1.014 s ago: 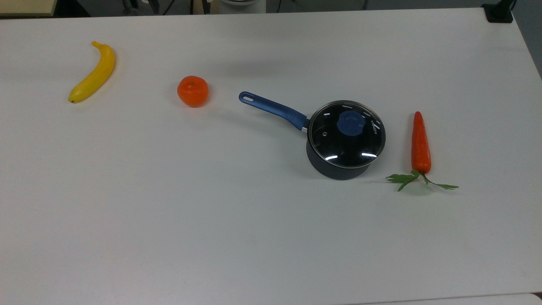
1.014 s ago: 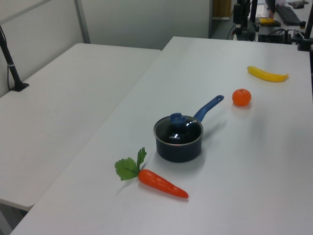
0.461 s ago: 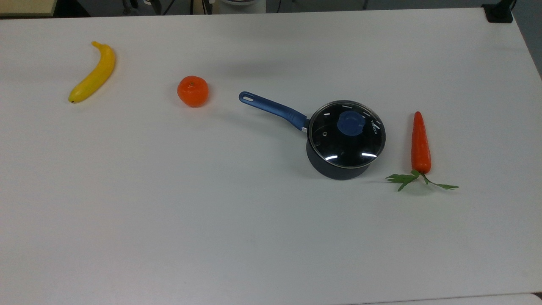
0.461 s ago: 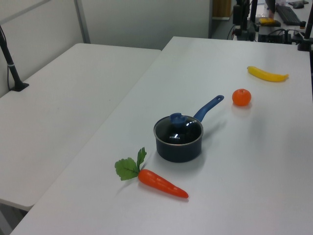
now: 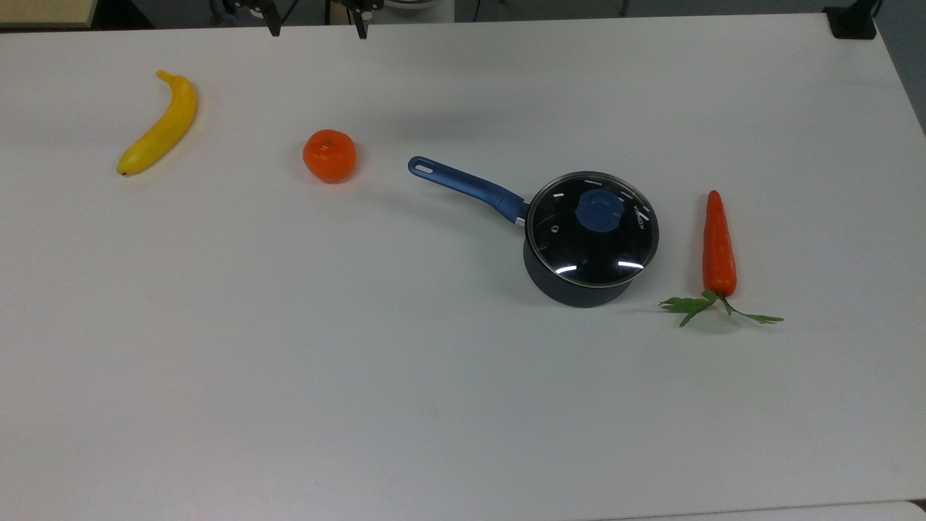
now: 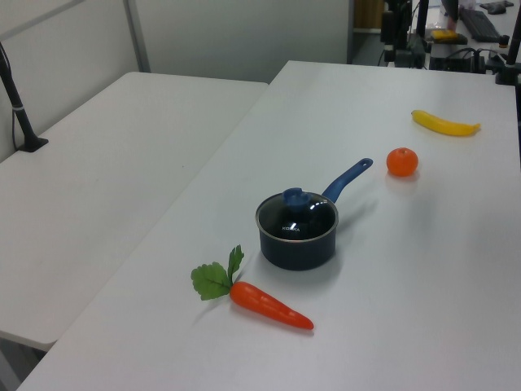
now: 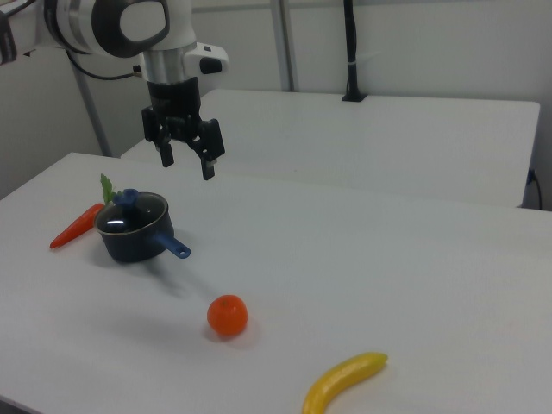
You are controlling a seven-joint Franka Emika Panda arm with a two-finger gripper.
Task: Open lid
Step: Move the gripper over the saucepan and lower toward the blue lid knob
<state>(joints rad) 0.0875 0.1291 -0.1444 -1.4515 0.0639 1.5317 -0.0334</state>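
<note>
The lid (image 5: 593, 230) is clear glass with a metal rim and a blue knob (image 5: 599, 208). It sits closed on the dark saucepan (image 5: 571, 291), whose blue handle (image 5: 466, 187) points toward the top view's left. The same lid (image 6: 296, 217) lies at the table's middle in the left view, and the lid (image 7: 131, 215) is at the right view's left. My gripper (image 7: 186, 169) hangs open and empty well above the table, up and to the right view's right of the saucepan. Its fingertips (image 5: 275, 30) poke in at the top view's upper edge, far from the lid.
An orange (image 5: 329, 155) lies beyond the handle's end and a banana (image 5: 160, 123) at the top view's far left. A carrot (image 5: 719, 246) with green leaves lies just right of the saucepan. A second table (image 6: 98, 187) adjoins in the left view.
My gripper's fingertips have come slightly further into the top view's upper edge; a second ago they already showed there. Saucepan, lid, fruit and carrot have not moved.
</note>
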